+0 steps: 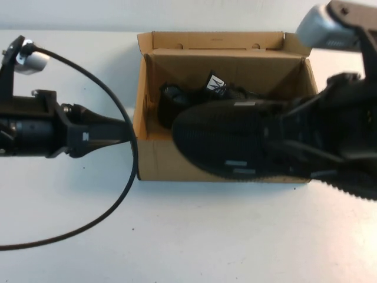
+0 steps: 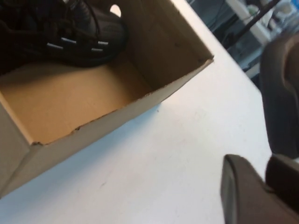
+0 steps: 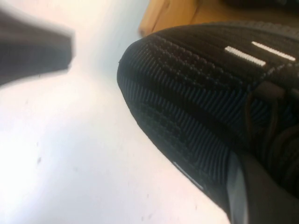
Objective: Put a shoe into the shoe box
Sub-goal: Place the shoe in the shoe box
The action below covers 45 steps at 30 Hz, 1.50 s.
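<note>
The brown cardboard shoe box (image 1: 154,159) stands open at the table's middle, its lid flap (image 1: 218,40) folded back. One black knit shoe (image 1: 177,100) lies inside at the back, its white tongue tag showing; it also shows in the left wrist view (image 2: 70,32). My right gripper (image 1: 283,138) is shut on the second black shoe (image 1: 224,144) and holds it over the box's front wall, toe pointing left. In the right wrist view this shoe (image 3: 196,93) fills the frame beside one finger (image 3: 252,191). My left gripper (image 1: 126,131) is shut and empty in the air, higher than the box's left wall.
A black cable (image 1: 118,200) loops over the white table in front of the left arm. The box's inner floor (image 2: 70,98) near the left end is bare, with a round hole (image 2: 115,9) in the far wall. Open table lies in front of the box.
</note>
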Motion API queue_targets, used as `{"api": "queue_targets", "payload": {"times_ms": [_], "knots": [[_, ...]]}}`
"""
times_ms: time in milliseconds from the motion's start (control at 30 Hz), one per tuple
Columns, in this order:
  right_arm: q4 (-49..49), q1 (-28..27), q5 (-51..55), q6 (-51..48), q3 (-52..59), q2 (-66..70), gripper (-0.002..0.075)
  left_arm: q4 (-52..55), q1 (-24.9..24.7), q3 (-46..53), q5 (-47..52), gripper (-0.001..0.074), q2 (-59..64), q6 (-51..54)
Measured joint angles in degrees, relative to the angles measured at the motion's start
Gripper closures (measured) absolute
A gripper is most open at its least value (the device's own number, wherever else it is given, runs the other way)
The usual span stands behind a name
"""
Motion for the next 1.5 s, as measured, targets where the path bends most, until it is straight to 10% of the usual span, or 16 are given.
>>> {"api": "queue_targets", "payload": {"times_ms": [467, 867, 1500], "knots": [[24.0, -15.1, 3.3, -30.1, -17.2, 18.4, 0.0722, 22.3, 0.3, -0.7, -2.2, 0.0736, -15.5, -9.6], [25.8, -16.1, 12.9, -33.0, -40.4, 40.5, 0.0723, 38.3, 0.3, -0.7, -3.9, 0.0736, -29.5, -23.7], [33.7, -22.4, 16.1, -37.2, -40.2, 48.2, 0.0724, 39.8, 0.3, -0.7, -4.1, 0.0736, -30.3, -25.3]]}}
